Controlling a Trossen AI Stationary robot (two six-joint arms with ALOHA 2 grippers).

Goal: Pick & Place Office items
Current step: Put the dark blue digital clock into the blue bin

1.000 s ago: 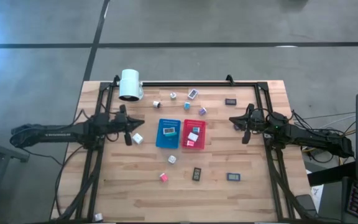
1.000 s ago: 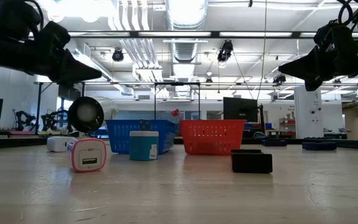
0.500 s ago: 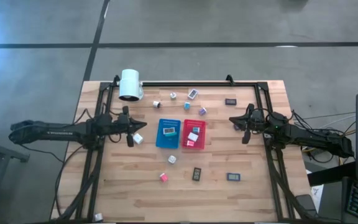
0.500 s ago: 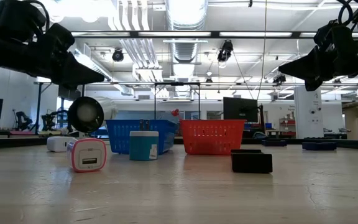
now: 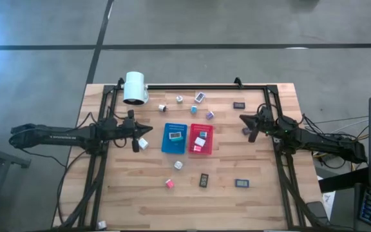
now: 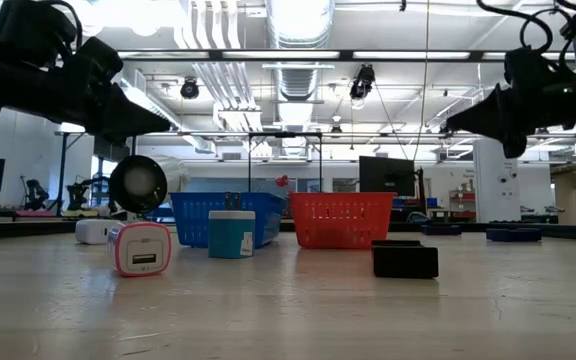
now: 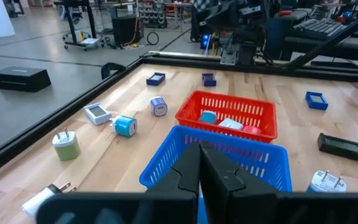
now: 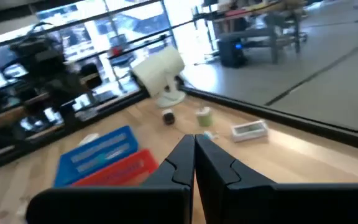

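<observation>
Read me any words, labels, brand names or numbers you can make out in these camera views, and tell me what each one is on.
No text can be read in any view.
Left dark robot arm: a pale line of lettering along the link, too small to read.
Dark flat rectangular item with a pale display: no legible digits.
Pink and white cube-shaped charger: only a port on its face, no label visible.
Blue perforated plastic tray and red perforated plastic tray: no markings visible.

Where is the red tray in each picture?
High view: red tray, mid-table, touching the right side of the blue tray.
Low view: red tray, centre, right of the blue tray.
Left wrist view: red tray, just beyond the blue tray.
Right wrist view: red tray, lower left, alongside the blue tray.
Shared landmark: the blue tray.
</observation>
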